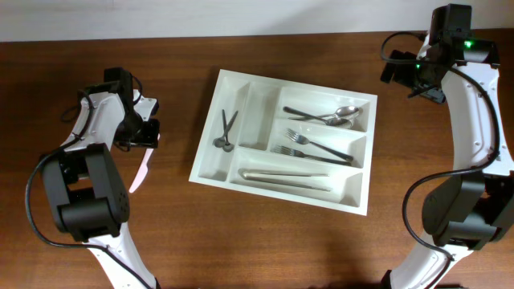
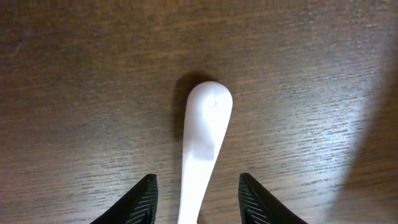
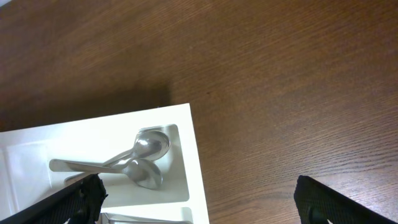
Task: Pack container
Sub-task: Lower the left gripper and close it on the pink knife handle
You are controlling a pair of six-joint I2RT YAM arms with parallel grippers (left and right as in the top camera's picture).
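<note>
The big white plastic cutlery tray with five boxes [image 1: 210, 164] sits in the middle of the brown wooden table [image 1: 265, 249], between the two arms.

A lot is already packed. Two small dark metal spoons [image 1: 226, 130] lie in a narrow box on the left side. The shiny metal spoons [image 1: 331, 116] lie in the top long box. The dark metal forks [image 1: 317, 146] lie in the middle long box. Some long pale things [image 1: 285, 174] lie in the bottom long box, but I cannot tell what they are. The other narrow box looks bare.

One thing is not yet in the tray. A long white plastic utensil with a rounded end [image 2: 202, 140] lies flat on the table, well apart from the tray, on the left side. The left gripper [image 2: 198, 180] is right over it. Its jaws are partly apart, one on each side of the utensil, and they do not touch it. So it holds nothing.

The right gripper [image 3: 198, 183] is stretched wide and holds nothing. It hangs over the tray corner where the spoons are.

I think the job is almost done. The white utensil needs to be picked up and put into the tray.
</note>
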